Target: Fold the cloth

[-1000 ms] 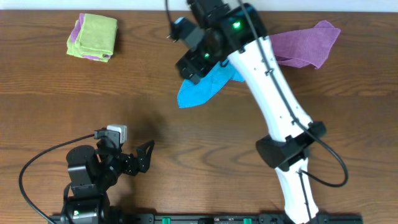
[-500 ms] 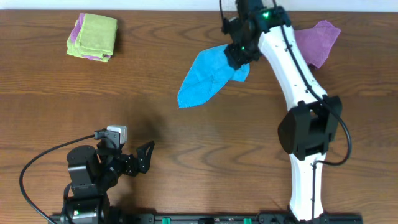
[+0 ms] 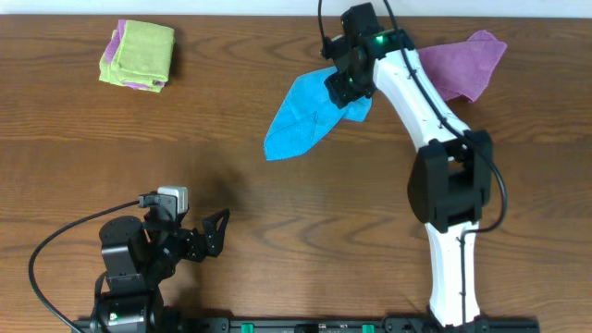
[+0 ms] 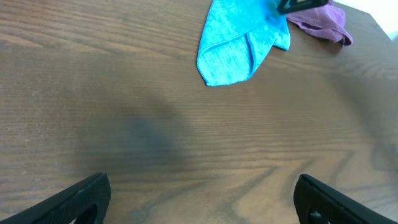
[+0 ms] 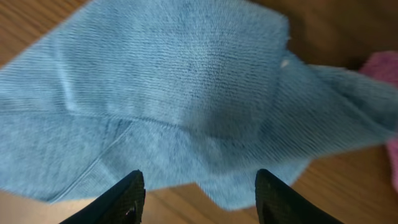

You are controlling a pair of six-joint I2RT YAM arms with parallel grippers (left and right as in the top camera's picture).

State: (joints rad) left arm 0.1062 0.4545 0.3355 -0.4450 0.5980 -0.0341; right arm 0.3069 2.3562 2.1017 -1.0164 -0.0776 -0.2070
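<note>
I see the bright blue, soft microfibre cloth (image 3: 301,116) lying on the brown wooden table (image 3: 231,176), toward the far edge and a little right of centre. It lies rumpled in a long slanted shape, with a pointed end toward the near left and a broader end up at the far right. One flap is doubled over the rest, and its hemmed edge shows in my left wrist view (image 4: 239,46).

My right gripper (image 3: 344,83) hangs over that broader far-right end. In the right wrist view its two black fingertips (image 5: 127,199) stand wide apart with nothing between them and the blue pile (image 5: 186,93) spread beneath. I cannot tell whether the tips touch the fabric.

A loose purple cloth (image 3: 458,65) lies just beside the blue one on its right; I cannot tell if they touch.

My left gripper (image 3: 215,231) sits at the near left, well apart from the cloth, its fingers (image 4: 81,199) spread wide over bare wood and holding nothing.

A folded lime-green cloth (image 3: 139,54) rests at the far left corner
</note>
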